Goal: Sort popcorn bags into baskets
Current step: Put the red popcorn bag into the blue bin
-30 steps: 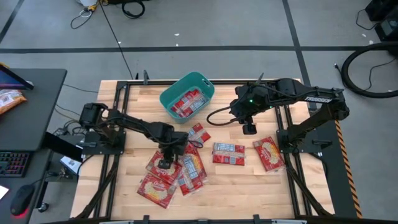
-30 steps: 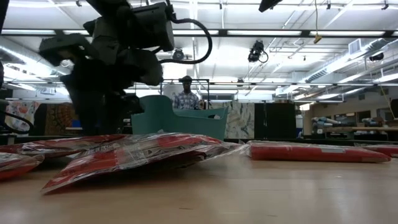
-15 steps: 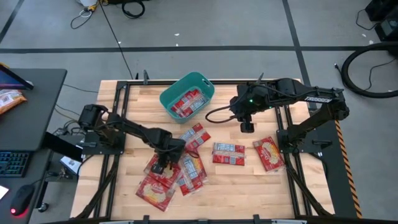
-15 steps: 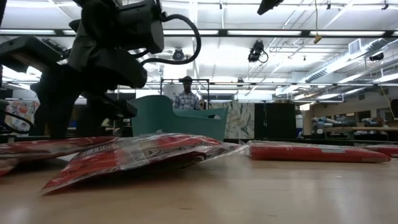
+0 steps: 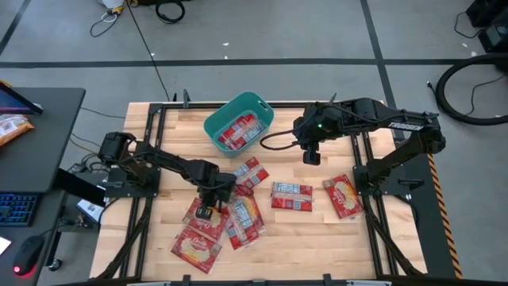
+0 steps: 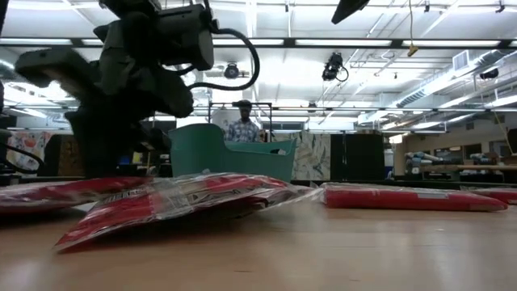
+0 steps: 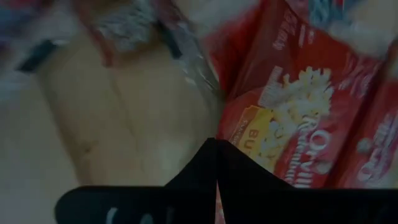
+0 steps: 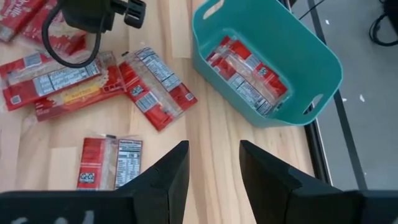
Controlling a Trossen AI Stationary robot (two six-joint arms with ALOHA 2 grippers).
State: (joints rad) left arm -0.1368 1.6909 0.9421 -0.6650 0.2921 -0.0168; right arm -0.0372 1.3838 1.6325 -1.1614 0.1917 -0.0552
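Wooden table: left gripper clenched, pressed on a popcorn bag; right gripper released, beside teal basket.

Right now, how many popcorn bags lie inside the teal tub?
2 show inside the teal tub: popcorn bags side by side; more may be hidden beneath.

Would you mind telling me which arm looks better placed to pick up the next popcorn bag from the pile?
The left. Its left gripper, fingers together, is already down on the pile of flat red popcorn bags. The right gripper hovers open over bare wood near the teal plastic tub.
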